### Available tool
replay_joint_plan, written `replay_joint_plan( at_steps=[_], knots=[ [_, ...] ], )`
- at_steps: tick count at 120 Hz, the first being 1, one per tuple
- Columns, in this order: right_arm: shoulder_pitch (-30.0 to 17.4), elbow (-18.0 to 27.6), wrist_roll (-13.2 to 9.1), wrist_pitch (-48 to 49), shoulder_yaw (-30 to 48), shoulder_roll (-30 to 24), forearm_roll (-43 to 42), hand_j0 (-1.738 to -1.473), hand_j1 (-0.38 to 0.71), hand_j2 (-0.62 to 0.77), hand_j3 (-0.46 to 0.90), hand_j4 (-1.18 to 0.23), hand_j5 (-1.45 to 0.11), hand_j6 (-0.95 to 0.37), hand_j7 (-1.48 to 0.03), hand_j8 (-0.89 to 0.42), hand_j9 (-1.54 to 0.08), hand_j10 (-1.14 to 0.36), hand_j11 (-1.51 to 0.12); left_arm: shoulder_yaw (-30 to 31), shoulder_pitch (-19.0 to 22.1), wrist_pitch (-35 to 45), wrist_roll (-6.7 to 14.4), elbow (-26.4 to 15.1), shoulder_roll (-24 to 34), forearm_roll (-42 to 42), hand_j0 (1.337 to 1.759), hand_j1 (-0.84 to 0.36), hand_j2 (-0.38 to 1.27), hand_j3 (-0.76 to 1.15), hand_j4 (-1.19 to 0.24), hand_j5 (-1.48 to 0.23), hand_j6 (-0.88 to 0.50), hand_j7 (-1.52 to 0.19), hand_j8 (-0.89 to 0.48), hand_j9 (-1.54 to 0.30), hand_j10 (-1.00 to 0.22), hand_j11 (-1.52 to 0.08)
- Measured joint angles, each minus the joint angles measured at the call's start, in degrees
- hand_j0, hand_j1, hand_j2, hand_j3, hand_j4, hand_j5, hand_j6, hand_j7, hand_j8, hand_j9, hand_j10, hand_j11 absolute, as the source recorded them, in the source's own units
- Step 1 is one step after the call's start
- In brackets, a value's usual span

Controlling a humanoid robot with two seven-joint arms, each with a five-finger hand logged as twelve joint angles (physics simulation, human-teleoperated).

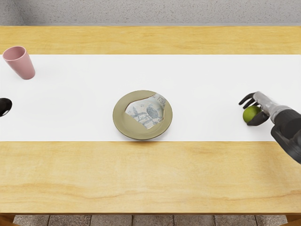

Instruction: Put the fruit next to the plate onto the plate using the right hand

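Note:
A small green fruit (pixel 249 113) lies on the white runner far to the right of the plate. My right hand (pixel 254 109) comes in from the right edge and curls its dark fingers (pixel 246 99) around the fruit, which rests on the runner. The olive plate (pixel 123 123) sits in the middle of the table with a torn patterned patch on its face and nothing else on it. At the left edge only the bowl of a black spoon (pixel 4 106) shows.
A pink cup (pixel 19 62) stands upside-down-tapered at the far left on the white runner (pixel 202 84). Wooden table strips (pixel 141 174) run in front of and behind the runner.

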Motion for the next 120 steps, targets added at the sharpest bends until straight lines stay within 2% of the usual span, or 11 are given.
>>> replay_joint_plan(
  at_steps=[10, 19, 44, 80, 94, 99, 105, 120],
  knots=[
    [-0.12, 0.05, 0.01, 0.12, 0.01, -0.07, -0.02, -1.654, 0.23, -0.03, 0.0, -0.52, -0.67, -0.53, -0.67, -0.33, -0.68, -0.37, -0.69, 0.0, 0.0, -0.01, -0.01, 0.0, 0.0, 0.01, 1.658, 0.34, 0.0, 0.0, -0.01, -0.02, -0.01, -0.02, -0.01, -0.02, -0.01, -0.02],
    [-0.11, 0.14, -0.01, 0.39, 0.07, -0.17, -0.03, -1.651, 0.24, 0.0, 0.0, -0.55, -0.71, -0.51, -0.71, -0.32, -0.73, -0.36, -0.74, 0.01, 0.0, 0.0, 0.0, 0.02, 0.0, 0.01, 1.658, 0.34, 0.0, 0.0, -0.01, -0.02, -0.01, -0.02, -0.01, -0.02, -0.01, -0.02],
    [0.19, 0.57, -0.01, 1.25, 0.81, -0.5, 0.63, -1.652, 0.22, 0.17, 0.0, -0.63, -0.82, -0.59, -0.82, -0.38, -0.83, -0.4, -0.83, 0.02, 0.0, 0.0, 0.01, 0.08, 0.0, 0.01, 1.658, 0.34, 0.0, 0.0, -0.01, -0.02, -0.01, -0.02, -0.01, -0.02, -0.01, -0.02],
    [1.66, 3.26, -0.02, 4.77, 3.6, -0.13, 1.66, -1.652, 0.2, 0.17, 0.0, -0.68, -0.92, -0.68, -0.89, -0.37, -0.91, -0.4, -0.91, 0.02, 0.0, 0.01, 0.01, 0.12, 0.0, 0.0, 1.658, 0.34, 0.0, 0.0, -0.01, -0.02, -0.01, -0.02, -0.01, -0.02, -0.01, -0.02],
    [2.6, 4.31, -0.12, 5.83, 4.12, 1.48, 1.81, -1.651, 0.16, 0.19, 0.0, -0.7, -0.94, -0.73, -0.92, -0.43, -0.92, -0.44, -0.92, 0.02, 0.0, 0.0, 0.01, 0.16, 0.0, 0.01, 1.658, 0.34, 0.0, 0.0, -0.01, -0.02, -0.01, -0.02, -0.01, -0.02, -0.01, -0.02],
    [3.09, 4.5, -0.13, 6.28, 4.2, 2.39, 1.9, -1.652, 0.16, 0.26, 0.0, -0.7, -0.95, -0.74, -0.93, -0.46, -0.93, -0.44, -0.93, 0.01, 0.0, 0.01, 0.01, 0.17, 0.0, 0.01, 1.658, 0.34, 0.0, 0.0, -0.01, -0.02, -0.01, -0.02, -0.01, -0.02, -0.01, -0.02],
    [3.54, 4.64, -0.09, 6.61, 4.26, 3.33, 2.09, -1.653, 0.18, 0.31, 0.0, -0.71, -0.96, -0.74, -0.94, -0.46, -0.95, -0.42, -0.94, 0.01, 0.0, 0.0, 0.02, 0.21, 0.0, 0.0, 1.658, 0.34, 0.0, 0.0, -0.01, -0.02, -0.01, -0.02, -0.01, -0.02, -0.01, -0.02],
    [4.71, 4.8, -0.04, 7.43, 4.32, 5.54, 2.31, -1.654, 0.21, 0.35, 0.0, -0.72, -0.99, -0.71, -0.96, -0.42, -0.98, -0.4, -0.96, 0.01, 0.0, 0.02, 0.0, 0.25, 0.0, 0.01, 1.658, 0.34, 0.0, 0.0, -0.01, -0.02, -0.01, -0.02, -0.01, -0.02, -0.01, -0.02]
  ],
)
